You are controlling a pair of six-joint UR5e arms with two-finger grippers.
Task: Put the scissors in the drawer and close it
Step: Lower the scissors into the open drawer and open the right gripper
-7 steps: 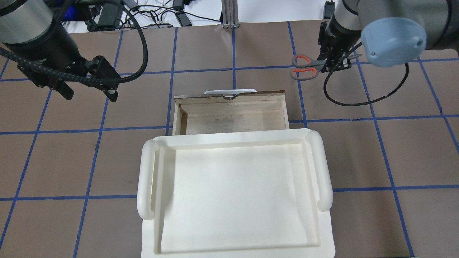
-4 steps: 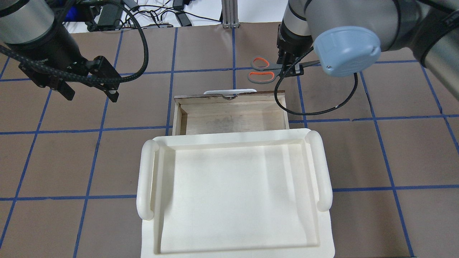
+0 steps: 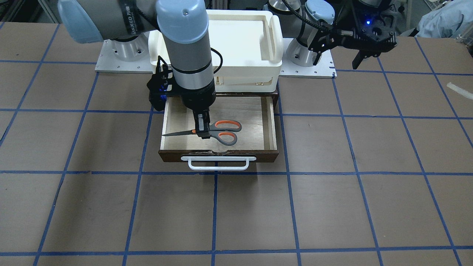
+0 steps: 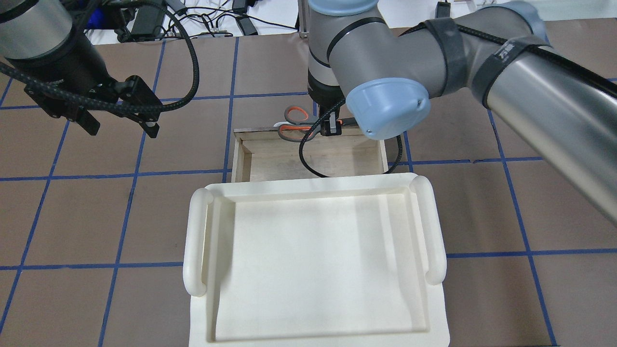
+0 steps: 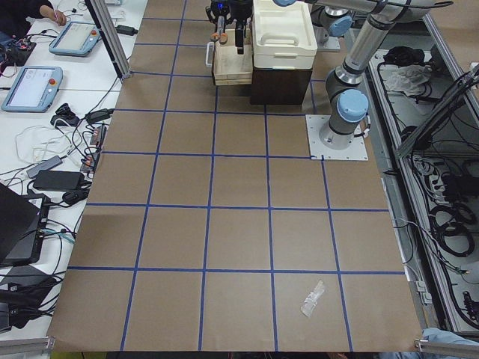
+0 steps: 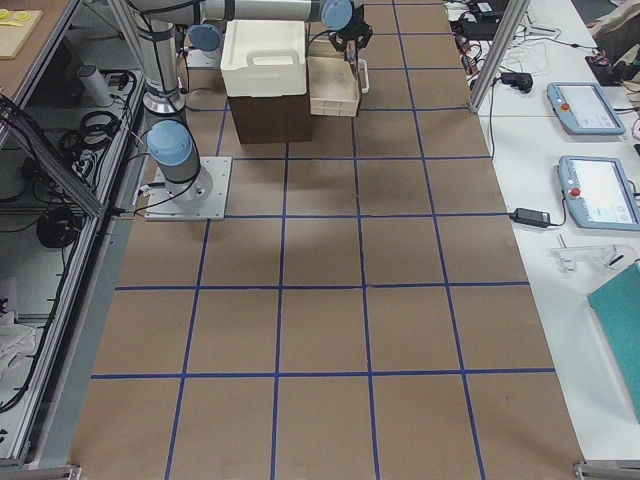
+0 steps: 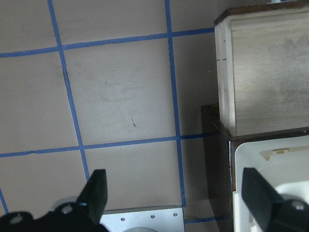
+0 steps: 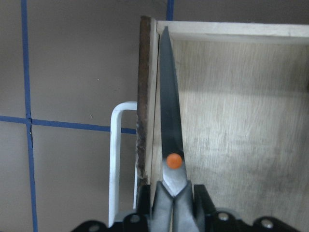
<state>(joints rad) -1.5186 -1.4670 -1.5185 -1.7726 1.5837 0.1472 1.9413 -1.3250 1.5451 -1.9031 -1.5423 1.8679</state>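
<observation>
The scissors (image 3: 214, 132) have moved from beyond the drawer (image 3: 272, 122) front to over its open interior. The right gripper (image 3: 202, 132) pinches them at the pivot, blades closed. The left gripper (image 4: 121, 126) stays spread, well apart from the drawer.

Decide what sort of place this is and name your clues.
Probably a robotics lab: a right arm and left arm mounted on a table gridded with blue tape, with teach pendants and cables on a side bench.

Overhead — scissors (image 4: 288, 115) blades hidden; right arm (image 4: 385, 53) covers.
</observation>
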